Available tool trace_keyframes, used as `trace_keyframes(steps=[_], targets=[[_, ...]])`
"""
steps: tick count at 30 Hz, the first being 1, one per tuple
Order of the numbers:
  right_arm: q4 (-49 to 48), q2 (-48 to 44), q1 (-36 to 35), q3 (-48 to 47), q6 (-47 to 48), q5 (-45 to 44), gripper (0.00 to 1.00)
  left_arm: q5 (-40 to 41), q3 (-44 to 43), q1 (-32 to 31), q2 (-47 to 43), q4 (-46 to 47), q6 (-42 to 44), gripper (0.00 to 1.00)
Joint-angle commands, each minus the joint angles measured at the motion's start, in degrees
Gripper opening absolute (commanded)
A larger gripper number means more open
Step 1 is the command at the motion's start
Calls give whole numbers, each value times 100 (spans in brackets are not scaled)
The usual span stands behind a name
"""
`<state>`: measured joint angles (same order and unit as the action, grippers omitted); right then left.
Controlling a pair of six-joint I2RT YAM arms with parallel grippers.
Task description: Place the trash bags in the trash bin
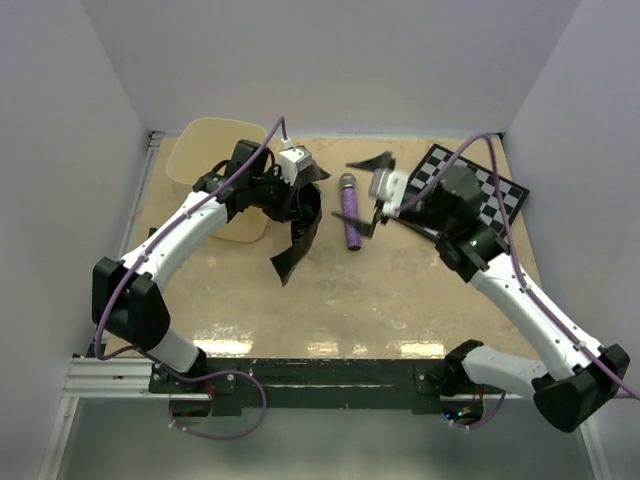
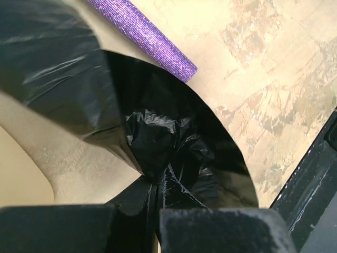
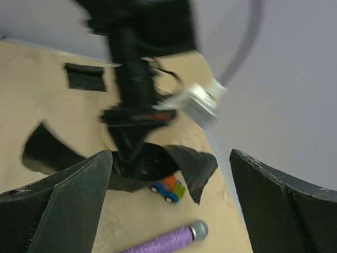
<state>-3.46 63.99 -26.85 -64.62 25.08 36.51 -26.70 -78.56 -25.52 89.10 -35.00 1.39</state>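
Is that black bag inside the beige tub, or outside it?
Outside. The trash bag hangs from the left claw, over the table beside the trash bin.

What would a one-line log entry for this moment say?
left gripper: shut on trash bag | trash bag: hanging beside trash bin, not inside | right gripper: open, empty

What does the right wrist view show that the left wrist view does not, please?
Only the right wrist view: a small toy car by the bag, and the open right gripper. Only the left wrist view: the black frame rail. Both: the bag, the purple cylinder and the table.
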Motion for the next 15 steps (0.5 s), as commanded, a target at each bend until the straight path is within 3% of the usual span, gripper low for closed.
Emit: trace_keyframes(steps=[1,6,15], targets=[[1146,-1,-742,213,2842,286,97,77,-335,38,160,-59,-437,0],[2690,947,-909,-673,5037,374,93,156,-449,38,248,-138,-438,0],[4740,2881,-1164,-2185,6939,506,86,174,-537,47,257,-94,-403,0]])
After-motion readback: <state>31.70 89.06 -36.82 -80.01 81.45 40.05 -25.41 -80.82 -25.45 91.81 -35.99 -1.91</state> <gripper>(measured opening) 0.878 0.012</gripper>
